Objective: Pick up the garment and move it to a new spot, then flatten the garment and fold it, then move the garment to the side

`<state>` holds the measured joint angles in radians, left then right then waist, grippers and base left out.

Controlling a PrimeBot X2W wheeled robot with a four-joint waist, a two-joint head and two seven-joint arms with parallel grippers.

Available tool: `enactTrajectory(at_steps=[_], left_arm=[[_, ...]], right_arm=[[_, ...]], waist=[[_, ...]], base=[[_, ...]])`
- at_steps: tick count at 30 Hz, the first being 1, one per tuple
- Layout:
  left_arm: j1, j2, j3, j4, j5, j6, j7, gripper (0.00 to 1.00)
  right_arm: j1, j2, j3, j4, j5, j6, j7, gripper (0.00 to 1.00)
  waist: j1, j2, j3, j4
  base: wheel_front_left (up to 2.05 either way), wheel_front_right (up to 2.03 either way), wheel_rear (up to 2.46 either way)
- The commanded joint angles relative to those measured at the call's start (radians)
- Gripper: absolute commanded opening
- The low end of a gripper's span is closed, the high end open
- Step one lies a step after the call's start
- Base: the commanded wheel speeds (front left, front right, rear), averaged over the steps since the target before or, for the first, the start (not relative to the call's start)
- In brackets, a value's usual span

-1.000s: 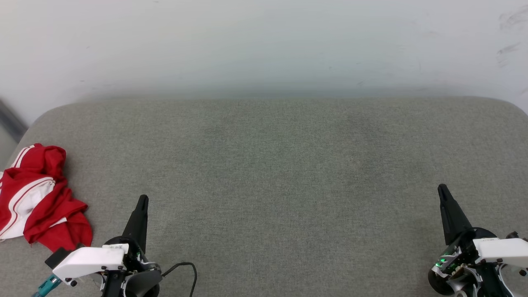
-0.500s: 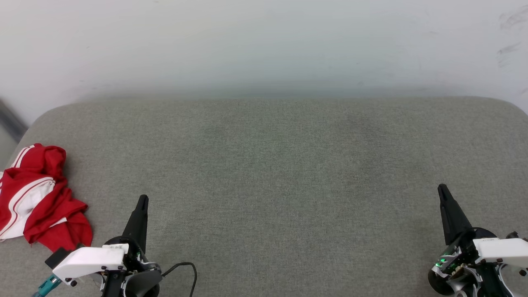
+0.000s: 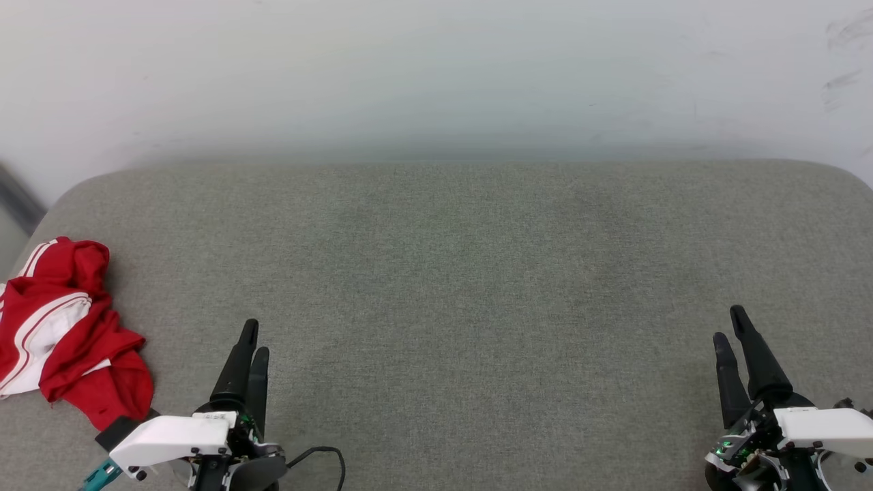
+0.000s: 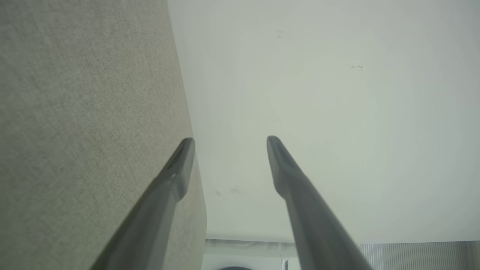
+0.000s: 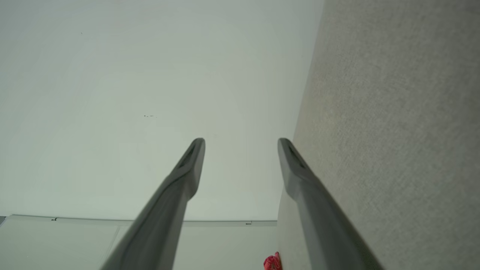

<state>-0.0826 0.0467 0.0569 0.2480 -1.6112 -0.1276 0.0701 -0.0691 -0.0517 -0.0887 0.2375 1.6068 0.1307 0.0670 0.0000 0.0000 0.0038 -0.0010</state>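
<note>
**Both grippers are standing open, and the red jersey is lying at the left edge**

You are looking down on a wide grey-green woven fabric cushion (image 3: 464, 273), with a pale, faintly scuffed wall (image 3: 436, 68) rising behind its far edge. The garment (image 3: 65, 327), a thin red sports jersey with white sleeve ends and red-and-white striped trim, is lying crumpled in a heap at the left edge of the cushion, and part of it is running out of the picture.

Your left gripper (image 3: 257, 339), with its two long dark fingers, is showing at the near left, just to the right of the garment and apart from it. Its fingers are pointing toward the far wall. In the left wrist view the left gripper (image 4: 230, 140) is holding its tips well parted, with an empty gap between them. A thin black cable (image 3: 327, 453) is looping beside its wrist.

Your right gripper (image 3: 728, 326) is showing at the near right, well apart from the garment, with the bare width of the cushion lying between them. In the right wrist view the right gripper (image 5: 241, 140) is likewise standing spread and is gripping nothing. In that same view the garment (image 5: 273, 262) is appearing as a small red bundle at the bottom edge, beside the cushion's edge.
</note>
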Motion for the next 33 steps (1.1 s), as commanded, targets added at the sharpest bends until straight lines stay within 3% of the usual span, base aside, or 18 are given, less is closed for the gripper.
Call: enactTrajectory(at_steps=[1,14,33], left_arm=[[-0.033,0.005,-0.018,-0.026,0.021,-0.001,-0.015,1.0],[-0.033,0.003,-0.042,-0.078,0.173,-0.002,-0.069,1.0],[-0.028,0.003,-0.071,-0.143,0.554,-0.002,-0.14,1.0]], right_arm=[[-0.008,0.0,0.006,-0.028,-0.016,0.0,-0.013,1.0],[0.004,0.0,0.028,-0.081,-0.141,0.0,-0.067,1.0],[0.017,0.0,0.046,-0.146,-0.557,0.0,-0.138,1.0]], waist=[[0.0,0.0,0.0,0.0],[0.0,0.0,0.0,-0.001],[0.0,0.0,-0.001,-0.001]], base=[[0.0,0.0,0.0],[0.0,0.0,0.0],[0.0,0.0,0.0]])
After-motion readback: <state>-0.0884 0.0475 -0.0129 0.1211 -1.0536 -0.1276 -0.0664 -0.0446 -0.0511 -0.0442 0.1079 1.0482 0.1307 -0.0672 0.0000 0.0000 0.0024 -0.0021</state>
